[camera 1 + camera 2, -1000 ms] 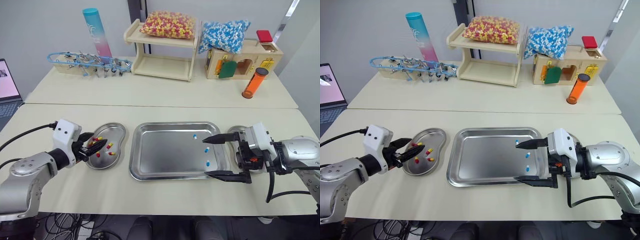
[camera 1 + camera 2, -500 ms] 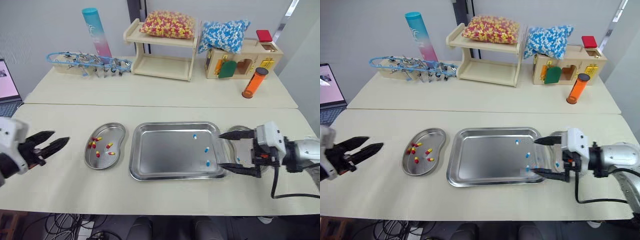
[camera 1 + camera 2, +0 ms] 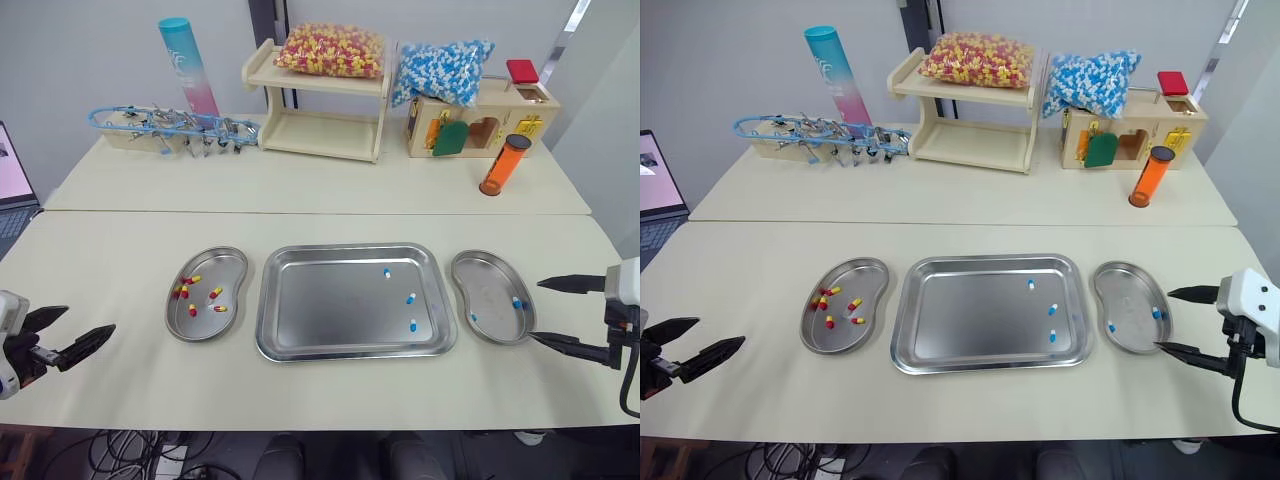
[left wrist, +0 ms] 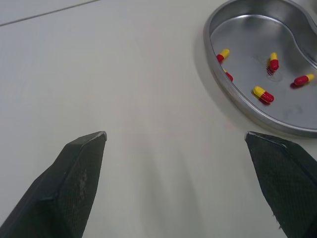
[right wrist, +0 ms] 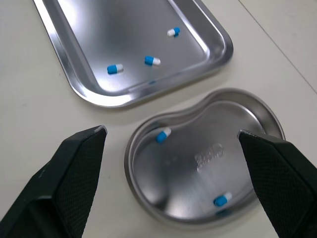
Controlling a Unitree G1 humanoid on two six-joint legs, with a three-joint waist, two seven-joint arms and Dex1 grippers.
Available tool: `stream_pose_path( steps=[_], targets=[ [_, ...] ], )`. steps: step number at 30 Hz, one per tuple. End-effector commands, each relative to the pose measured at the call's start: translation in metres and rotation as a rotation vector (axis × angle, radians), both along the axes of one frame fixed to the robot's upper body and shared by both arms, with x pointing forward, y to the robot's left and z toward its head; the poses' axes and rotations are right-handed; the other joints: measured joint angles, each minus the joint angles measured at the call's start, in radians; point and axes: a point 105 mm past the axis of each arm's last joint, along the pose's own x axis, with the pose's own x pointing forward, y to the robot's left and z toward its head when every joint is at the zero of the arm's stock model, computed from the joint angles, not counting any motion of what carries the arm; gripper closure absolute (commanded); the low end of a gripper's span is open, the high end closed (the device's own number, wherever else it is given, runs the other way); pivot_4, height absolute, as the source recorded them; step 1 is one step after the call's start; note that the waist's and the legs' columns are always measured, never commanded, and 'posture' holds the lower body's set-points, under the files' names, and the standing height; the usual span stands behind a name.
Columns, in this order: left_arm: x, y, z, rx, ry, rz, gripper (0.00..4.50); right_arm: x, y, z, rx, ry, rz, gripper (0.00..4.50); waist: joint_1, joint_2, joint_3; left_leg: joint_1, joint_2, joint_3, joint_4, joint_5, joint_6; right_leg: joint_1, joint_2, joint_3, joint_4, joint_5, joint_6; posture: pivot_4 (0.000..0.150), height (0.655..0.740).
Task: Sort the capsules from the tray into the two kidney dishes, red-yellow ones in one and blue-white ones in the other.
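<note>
**Item: blue-white capsules** (image 3: 411,298), loose
- Location: three in the tray (image 3: 320,310), all in its right-hand part between about 2 and 4 o'clock from its centre, each well apart from the others. None touches the rim.
- Handling (judged): very light and hard-shelled but thin-walled, so likely to dent under a hard squeeze. Smooth and rounded on polished steel, they will probably roll or skid at a nudge.
- Hold: across the middle of the barrel, one fingertip on each long side and pressure kept low. Coming in end-on would likely squirt the capsule away.

**Item: red-yellow capsules** (image 3: 215,293)
- Location: all in the left kidney dish (image 3: 225,268), at 9 o'clock from the tray. None in the tray.

**Count**
- Tray: one, holding three blue-white and no red-yellow.
- Left kidney dish: five red-yellow, one of them partly hidden behind the rim in the left wrist view.
- Right kidney dish (image 3: 490,285), at 3 o'clock from the tray: two blue-white.
- Blue-white total on the tabletop (image 3: 130,250): five loose.

**End effectors**
- Left end effector (image 3: 89,319): fingers spread, holding nothing, over bare tabletop at about 8 o'clock from the left kidney dish and well apart from it.
- Right end effector (image 3: 535,310): fingers spread wide, holding nothing, just beyond the right kidney dish at its 3 o'clock side.
</note>
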Motion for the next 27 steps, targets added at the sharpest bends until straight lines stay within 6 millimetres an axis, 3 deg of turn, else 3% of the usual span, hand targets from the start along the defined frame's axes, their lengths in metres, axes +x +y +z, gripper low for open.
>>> stream_pose_path(
  steps=[1,6,16,27],
  targets=[
    [-0.009,0.006,0.004,0.032,-0.017,0.015,0.02,-0.004,-0.016,0.005,-0.063,-0.006,-0.030,0.00,0.000,0.000,0.000,0.000,0.000,0.000,0.000,0.000,0.000,0.000,0.000,0.000,0.000,0.000,0.000,0.150,0.7400],
    [-0.022,0.009,-0.006,0.032,0.003,0.042,0.02,-0.004,-0.031,-0.002,-0.088,0.019,-0.061,0.00,0.000,0.000,0.000,0.000,0.000,0.001,0.000,0.000,0.000,0.000,0.000,0.001,0.000,0.000,0.000,0.150,0.7400],
    [-0.033,-0.008,-0.004,0.007,0.039,-0.035,0.02,-0.001,-0.032,-0.003,-0.099,0.052,-0.029,0.00,0.002,0.000,0.000,0.000,0.000,0.001,0.000,0.000,0.000,0.000,0.000,0.001,0.000,0.000,0.000,0.150,0.7400],
    [-0.036,-0.049,0.001,-0.052,0.103,-0.227,0.02,0.002,-0.026,-0.003,-0.097,0.066,-0.003,0.00,0.002,0.000,0.000,0.000,0.000,0.001,0.000,0.000,0.000,0.000,0.000,0.001,0.000,0.000,0.000,0.150,0.7400]
  ],
)
